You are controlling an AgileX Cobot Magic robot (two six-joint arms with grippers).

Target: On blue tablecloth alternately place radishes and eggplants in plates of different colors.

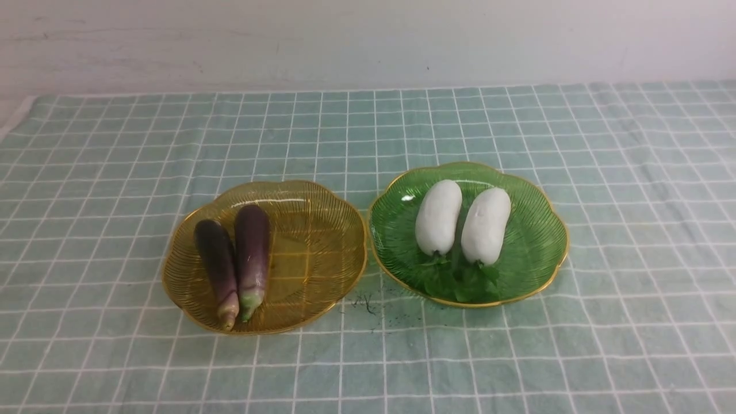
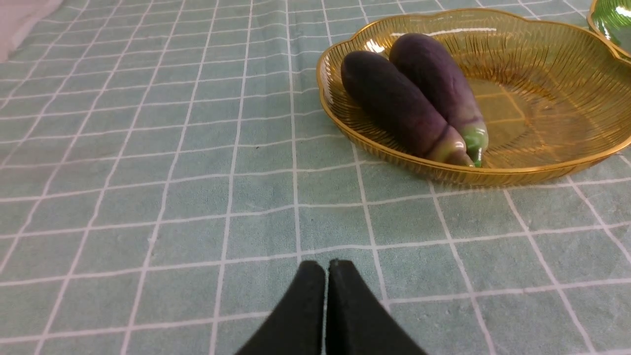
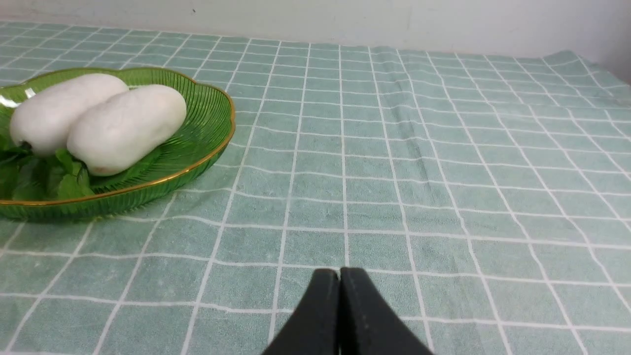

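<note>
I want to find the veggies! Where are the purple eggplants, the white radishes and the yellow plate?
eggplants [image 1: 252,247]: front view, middle of the right-hand one's purple body.
radishes [image 1: 439,217]: front view, middle of the left one's white body.
yellow plate [image 1: 322,241]: front view, bare ribbed floor.

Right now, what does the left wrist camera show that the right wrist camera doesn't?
Only the left wrist view shows the amber ribbed plate holding two dark purple eggplants, and the shut left gripper. Only the right wrist view shows two white radishes, the pale wall and the shut right gripper. Both show the green ribbed plate, only a sliver in the left view, and the teal checked tablecloth.
</note>
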